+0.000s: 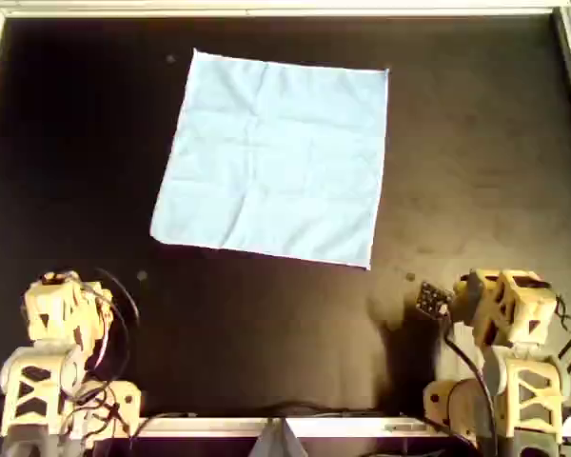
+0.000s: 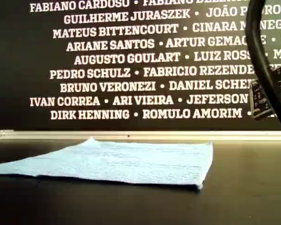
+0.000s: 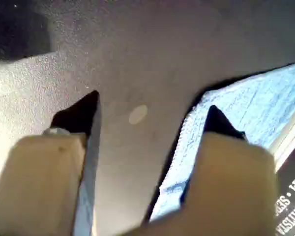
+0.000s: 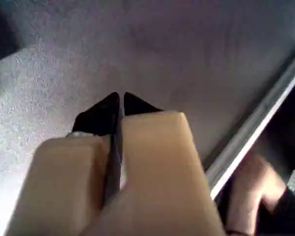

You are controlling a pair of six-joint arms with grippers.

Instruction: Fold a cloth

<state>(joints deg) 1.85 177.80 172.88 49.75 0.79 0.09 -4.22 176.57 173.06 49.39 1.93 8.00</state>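
**Blue cloth flat, both arms waiting**

Overhead view: light-blue cloth [image 1: 271, 157] spread flat on the black surface [image 1: 67, 171], in the far middle part, turned a little so its corners tilt. Faint fold lines across it. Two tan arms at the near edge, one at the left [image 1: 62, 319], one at the right [image 1: 504, 309], both well apart from the cloth. Silver rail [image 1: 266, 9] along the far edge.

Exterior view: cloth [image 2: 126, 161] lying low on the surface [image 2: 253, 187], one corner near the exterior view's right a bit thick. Dark wall [image 2: 18, 61] behind with white names printed on it. Black cable [image 2: 264, 70] hanging down at the exterior view's right.

First wrist view: my first gripper [image 3: 150, 113] spread wide, holding nothing. One edge of the cloth [image 3: 246, 113] close by one black fingertip [image 3: 219, 123], not clearly touching. Small pale spot [image 3: 137, 114] on the surface between the tips.

Second wrist view: my second gripper [image 4: 121, 101] clenched tight, black tips pressed together, nothing between them. Bare surface [image 4: 152, 44] under it, silver rail [image 4: 255, 128] off to one side. No cloth here.
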